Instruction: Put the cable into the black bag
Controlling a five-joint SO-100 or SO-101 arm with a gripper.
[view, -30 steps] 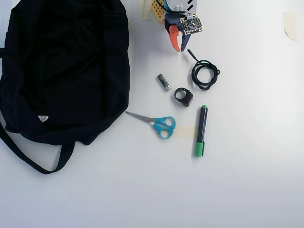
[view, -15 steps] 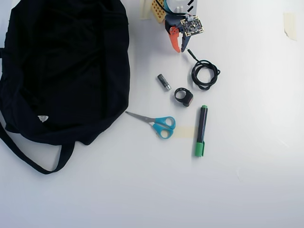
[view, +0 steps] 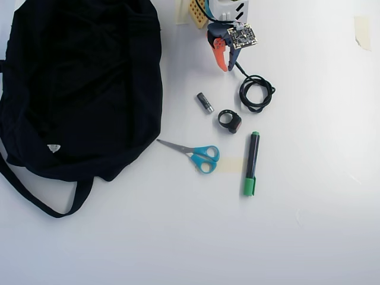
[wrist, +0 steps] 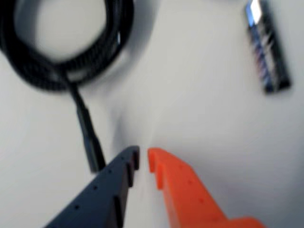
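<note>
The gripper [wrist: 143, 159] is clenched on nothing. The cable [wrist: 57, 61] coils just ahead, left, its plug toward the fingertips, inviting a grasp.

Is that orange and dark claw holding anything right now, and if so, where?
Nothing is held. The end effector is nearly shut on bare table, with only a thin gap between its tips. The coiled cable lies beside it, untouched, its plug end near the dark finger.

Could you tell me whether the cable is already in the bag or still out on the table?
Still out. The coiled cable lies on the white table, right of the black bag and apart from it.
</note>
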